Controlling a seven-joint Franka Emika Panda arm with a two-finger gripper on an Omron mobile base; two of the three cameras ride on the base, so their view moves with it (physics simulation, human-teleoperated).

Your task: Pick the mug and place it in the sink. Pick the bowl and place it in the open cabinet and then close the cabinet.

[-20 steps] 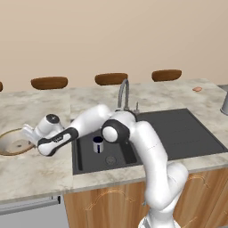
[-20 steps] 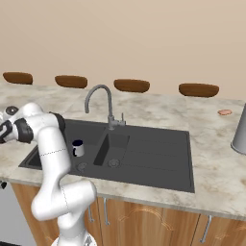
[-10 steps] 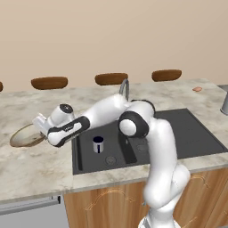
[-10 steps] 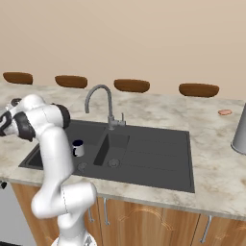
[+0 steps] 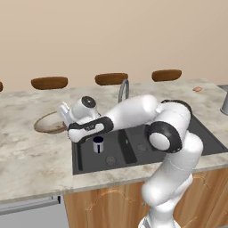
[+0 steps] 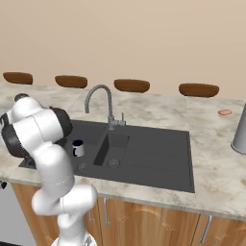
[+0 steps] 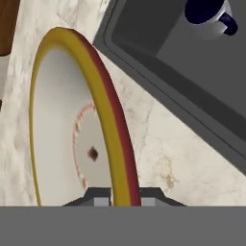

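My gripper is shut on the rim of the tan-brown bowl, whose whitish inside faces left in the hand view. In the left base view the bowl hangs just above the counter left of the sink, with the gripper at its right edge. The white mug stands upright in the sink's left basin, also seen as the mug. The black sink lies to the right of the hand. The open cabinet is out of view.
A grey gooseneck tap rises behind the sink. A grey metal vessel stands at the far right of the marble counter. Brown stool seats line the counter's far side.
The gripper has closed fully on the bowl's rim and carried the bowl up and right, toward the sink. The mug has stayed in the basin.
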